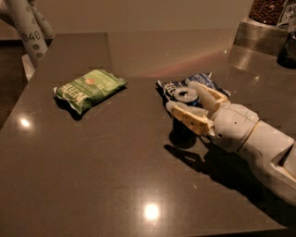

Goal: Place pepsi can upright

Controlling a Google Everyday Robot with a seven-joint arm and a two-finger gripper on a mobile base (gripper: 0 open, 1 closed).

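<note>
Within claw (pixel 181 97), pepsi can (pixel 186 95), label hidden

Place: you're looking at a snack or break corner (office-kitchen sort).
Surface: a dark, polished desk (pixel 92 176) with lamp glints on it.
Snacks: a green chip bag (pixel 89 89) and a blue chip bag (pixel 199 81) lie there; the pepsi can (pixel 183 128) stands just before the blue one.
Back right: a clear container (pixel 268 10) of dark brown bits on a metal base (pixel 259 37).
Gripper: your gripper (pixel 181 96) sits right of middle, jaws open around the pepsi can.
</note>
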